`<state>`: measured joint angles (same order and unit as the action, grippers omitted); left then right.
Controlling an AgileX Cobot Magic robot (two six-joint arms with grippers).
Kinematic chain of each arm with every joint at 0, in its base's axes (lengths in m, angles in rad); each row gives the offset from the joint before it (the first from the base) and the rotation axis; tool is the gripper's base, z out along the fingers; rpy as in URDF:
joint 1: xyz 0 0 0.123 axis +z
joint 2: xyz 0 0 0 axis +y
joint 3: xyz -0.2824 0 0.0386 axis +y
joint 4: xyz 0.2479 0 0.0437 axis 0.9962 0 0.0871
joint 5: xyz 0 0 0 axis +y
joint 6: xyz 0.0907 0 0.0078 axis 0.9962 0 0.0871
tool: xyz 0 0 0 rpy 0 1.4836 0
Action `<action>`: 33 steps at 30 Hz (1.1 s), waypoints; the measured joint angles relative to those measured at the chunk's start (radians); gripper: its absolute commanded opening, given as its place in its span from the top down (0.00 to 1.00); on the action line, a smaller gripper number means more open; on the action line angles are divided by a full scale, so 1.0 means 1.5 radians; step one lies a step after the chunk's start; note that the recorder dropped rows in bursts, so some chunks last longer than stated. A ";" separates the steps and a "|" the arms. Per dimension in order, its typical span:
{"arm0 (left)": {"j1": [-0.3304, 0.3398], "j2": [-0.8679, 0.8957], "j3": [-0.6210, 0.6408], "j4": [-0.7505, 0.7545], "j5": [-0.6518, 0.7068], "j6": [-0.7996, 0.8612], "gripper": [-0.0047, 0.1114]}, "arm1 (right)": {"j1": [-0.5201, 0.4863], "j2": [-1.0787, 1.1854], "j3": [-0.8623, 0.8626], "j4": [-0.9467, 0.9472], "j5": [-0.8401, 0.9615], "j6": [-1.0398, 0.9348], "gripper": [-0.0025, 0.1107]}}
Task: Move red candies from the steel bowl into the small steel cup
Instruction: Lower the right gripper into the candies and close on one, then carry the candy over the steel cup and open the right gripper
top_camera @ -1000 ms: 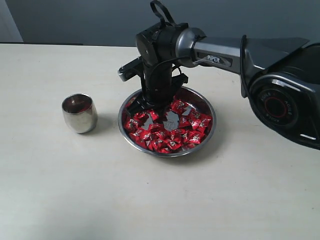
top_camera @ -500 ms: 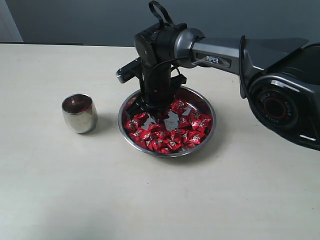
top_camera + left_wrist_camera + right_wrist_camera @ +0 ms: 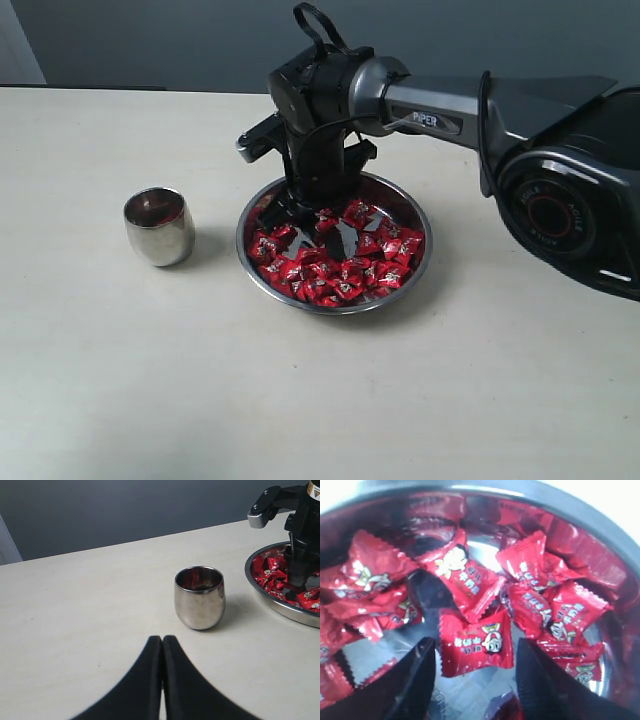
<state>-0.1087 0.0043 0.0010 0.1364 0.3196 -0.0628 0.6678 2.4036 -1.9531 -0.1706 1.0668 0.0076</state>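
The small square candies in shiny red crinkled wrappers [image 3: 340, 265] are lying heaped in the wide shallow polished steel bowl [image 3: 330, 308] on the table [image 3: 300, 400]. The right gripper [image 3: 322, 215] is reaching into the bowl, its jaws closing on one red candy [image 3: 476, 649] between them. The small rounded steel cup [image 3: 158, 228] is standing upright just beside the bowl, and the left gripper [image 3: 161, 640] is hovering near it, jaws pressed together.
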 measured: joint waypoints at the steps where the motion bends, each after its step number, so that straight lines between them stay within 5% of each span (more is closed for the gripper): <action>1: 0.000 0.000 0.000 0.000 0.000 0.000 0.96 | 0.000 0.000 0.000 0.005 0.000 0.001 0.58; 8: 0.000 0.000 0.000 0.000 0.000 0.000 0.96 | 0.000 0.004 0.000 0.011 0.000 0.003 0.61; 16: 0.000 0.000 0.000 0.000 0.000 0.000 0.96 | 0.000 0.006 0.000 0.012 0.001 0.007 0.98; 33: 0.000 0.000 0.000 0.000 0.000 0.000 0.96 | 0.030 -0.069 0.000 0.048 -0.047 0.021 0.98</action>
<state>-0.1087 0.0043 0.0010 0.1364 0.3196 -0.0628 0.7120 2.2995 -1.9531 -0.0988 0.9962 0.0394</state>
